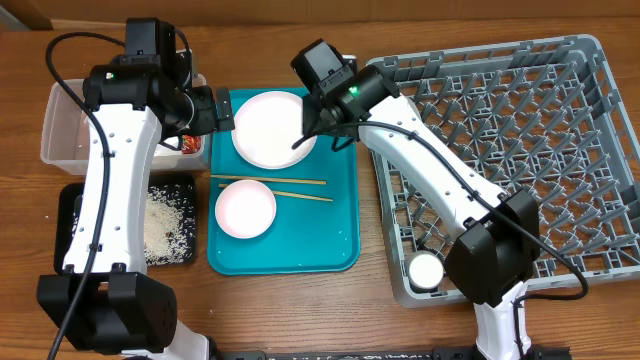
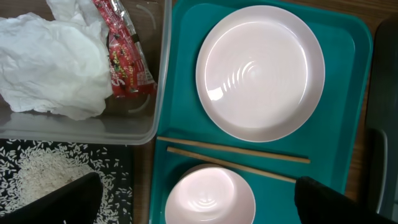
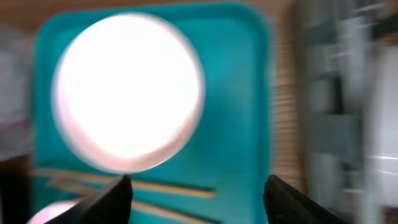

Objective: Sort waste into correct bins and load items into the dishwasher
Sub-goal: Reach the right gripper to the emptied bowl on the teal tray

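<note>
The round plate [image 1: 270, 127] lies at the back of the teal tray [image 1: 335, 225], the chopsticks [image 1: 270, 187] cross its middle and a white bowl [image 1: 245, 209] sits in front; all show in the left wrist view: plate [image 2: 260, 71], chopsticks [image 2: 233, 157], bowl [image 2: 210, 198]. The clear tub [image 1: 62, 125] holds the napkin [image 2: 50, 59] and red wrapper [image 2: 124, 53]. Rice [image 1: 168, 222] lies in the black tray [image 1: 70, 215]. A small white cup [image 1: 426, 270] stands in the grey dish rack [image 1: 500, 150]. My left gripper [image 2: 196, 199] is open near the tub's right edge. My right gripper [image 3: 196, 196] is open above the plate's right rim.
The wooden table [image 1: 360, 310] shows in front of the teal tray and rack. The rack fills the right half of the table. The right wrist view is blurred by motion.
</note>
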Motion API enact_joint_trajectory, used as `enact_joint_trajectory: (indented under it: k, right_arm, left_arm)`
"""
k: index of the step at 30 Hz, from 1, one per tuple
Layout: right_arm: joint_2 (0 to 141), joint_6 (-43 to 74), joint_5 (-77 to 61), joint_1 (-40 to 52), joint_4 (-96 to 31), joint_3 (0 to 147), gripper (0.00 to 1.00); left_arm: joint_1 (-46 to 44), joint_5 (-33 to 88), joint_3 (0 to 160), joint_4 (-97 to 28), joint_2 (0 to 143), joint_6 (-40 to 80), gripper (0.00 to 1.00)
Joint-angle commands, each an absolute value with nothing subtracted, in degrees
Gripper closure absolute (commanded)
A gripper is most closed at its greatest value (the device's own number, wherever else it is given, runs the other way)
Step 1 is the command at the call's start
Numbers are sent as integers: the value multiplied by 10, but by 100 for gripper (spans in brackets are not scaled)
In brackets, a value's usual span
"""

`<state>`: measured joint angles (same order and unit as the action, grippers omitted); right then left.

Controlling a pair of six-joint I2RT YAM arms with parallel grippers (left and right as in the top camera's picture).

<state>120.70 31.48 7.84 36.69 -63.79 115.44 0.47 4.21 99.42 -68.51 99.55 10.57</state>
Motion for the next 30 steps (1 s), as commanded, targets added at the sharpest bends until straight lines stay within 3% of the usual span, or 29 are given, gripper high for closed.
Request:
enact_joint_trajectory:
  k: [1,13,30]
  right_arm:
    - [1207,316,-77,374,-627,1126,32]
    - [1207,316,-119,456,-572,1042,34]
    - [1261,333,-149,464,-508,982,61]
  left_arm:
    - [4,39,1006,-684,992,103,0]
    - [4,54,1006,-651,992,118,0]
    - [41,84,1131,-671,992,123,0]
